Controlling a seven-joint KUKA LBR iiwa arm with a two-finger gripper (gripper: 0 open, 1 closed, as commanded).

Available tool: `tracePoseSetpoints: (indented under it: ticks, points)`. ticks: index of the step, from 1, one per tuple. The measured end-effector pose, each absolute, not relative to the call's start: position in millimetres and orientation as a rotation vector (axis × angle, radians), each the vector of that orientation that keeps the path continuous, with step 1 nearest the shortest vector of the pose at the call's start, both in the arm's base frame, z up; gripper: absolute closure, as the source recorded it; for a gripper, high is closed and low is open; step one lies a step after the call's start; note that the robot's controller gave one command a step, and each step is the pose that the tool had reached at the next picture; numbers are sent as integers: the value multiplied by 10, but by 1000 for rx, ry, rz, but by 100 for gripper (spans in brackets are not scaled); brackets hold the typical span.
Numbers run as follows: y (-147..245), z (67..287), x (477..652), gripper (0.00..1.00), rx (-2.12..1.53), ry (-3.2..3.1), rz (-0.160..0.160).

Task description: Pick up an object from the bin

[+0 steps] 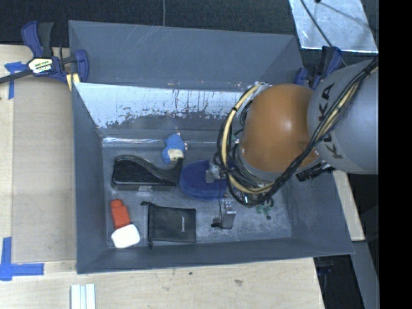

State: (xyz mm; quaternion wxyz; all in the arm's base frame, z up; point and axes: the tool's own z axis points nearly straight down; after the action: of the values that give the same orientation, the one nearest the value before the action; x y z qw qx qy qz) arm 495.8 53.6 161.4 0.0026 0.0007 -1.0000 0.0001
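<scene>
Blue round dish (193,179) lies about mid-floor in the bin (193,56), and its right side is hidden under the robot's wrist. The gripper (224,217) hangs just nearward of the dish's right edge, over bare floor close to the bin's near wall. Nothing shows in its grasp, and I cannot tell whether it is open or closed. Above it sit the arm's rounded orange cover (277,127) and looping cables (226,134), reaching in over the right wall.

Left of the gripper and apart from it, a flat black pouch (171,224) lies along the near wall. Beyond the pouch, in the near left corner, an orange stick with a white cap (122,224) lies just beside it. A long black curved object (138,172) rests left of the dish, its end close to the dish's rim. A small blue and yellow toy (173,148) stands toward the far wall, just behind the dish.
</scene>
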Motion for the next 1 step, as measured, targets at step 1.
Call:
tracePoseSetpoints:
  ticks: [1]
  points:
    - [1221, 711, 4983, 0, -65, -3134, 1]
